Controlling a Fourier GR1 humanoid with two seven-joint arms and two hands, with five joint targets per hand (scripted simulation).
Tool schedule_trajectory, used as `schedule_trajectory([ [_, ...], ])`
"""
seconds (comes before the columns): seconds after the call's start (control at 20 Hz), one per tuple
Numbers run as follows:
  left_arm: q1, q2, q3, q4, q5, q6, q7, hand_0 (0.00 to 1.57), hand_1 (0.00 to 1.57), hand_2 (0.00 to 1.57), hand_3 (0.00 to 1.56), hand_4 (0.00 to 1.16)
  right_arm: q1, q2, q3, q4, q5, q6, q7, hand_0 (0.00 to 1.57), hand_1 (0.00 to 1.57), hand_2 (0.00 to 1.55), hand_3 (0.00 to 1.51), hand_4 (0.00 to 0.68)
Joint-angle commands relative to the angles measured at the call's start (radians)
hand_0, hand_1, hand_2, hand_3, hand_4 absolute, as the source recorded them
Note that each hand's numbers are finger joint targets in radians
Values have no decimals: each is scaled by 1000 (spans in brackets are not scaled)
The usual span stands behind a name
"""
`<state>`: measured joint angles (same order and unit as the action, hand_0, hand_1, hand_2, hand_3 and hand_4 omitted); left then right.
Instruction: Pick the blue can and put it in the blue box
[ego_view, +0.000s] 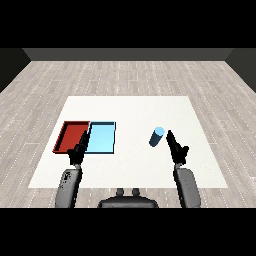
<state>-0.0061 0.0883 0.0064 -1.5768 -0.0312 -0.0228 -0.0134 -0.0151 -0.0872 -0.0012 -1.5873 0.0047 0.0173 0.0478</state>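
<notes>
while the blue can (157, 136) stands ungrasped, right hand (176, 147) just beside it, fingers straight; left hand (78, 151) straight-fingered, holding nothing

No text, label, brand, number or sign can be read anywhere; every visible surface is plain.

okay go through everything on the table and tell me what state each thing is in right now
blue can: on the table, upright, not held.
light blue tray: nothing in it.
red tray: nothing in it.
right hand: open, beside the can.
left hand: open, over the trays' near edge.
</notes>
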Motion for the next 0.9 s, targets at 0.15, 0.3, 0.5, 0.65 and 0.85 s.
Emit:
schedule_trajectory([
  [0.15, -2, -4, 26, -2, -17, 22, -4, 0, 0, 0, 0, 0, -146, -32, -79, 168, 1, 12, -38, 0, 0, 0, 0, 0],
  [0.3, -28, -36, 36, -101, 93, -39, -162, 0, 0, 0, 0, 0, -176, 25, -67, 94, -111, 88, -167, 0, 0, 0, 0, 0],
  [0.5, 9, -55, 35, -19, 96, -69, -302, 0, 0, 0, 0, 0, -227, -12, -127, 216, -158, 156, -267, 0, 0, 0, 0, 0],
  [0.65, 18, -55, 41, -18, 111, -83, -325, 0, 0, 0, 0, 0, -202, -47, -150, 242, -181, 210, -302, 0, 0, 0, 0, 0],
  [0.85, -45, -33, 50, -97, 136, -69, -168, 0, 0, 0, 0, 0, -229, -12, -124, 211, -165, 151, -255, 0, 0, 0, 0, 0],
])
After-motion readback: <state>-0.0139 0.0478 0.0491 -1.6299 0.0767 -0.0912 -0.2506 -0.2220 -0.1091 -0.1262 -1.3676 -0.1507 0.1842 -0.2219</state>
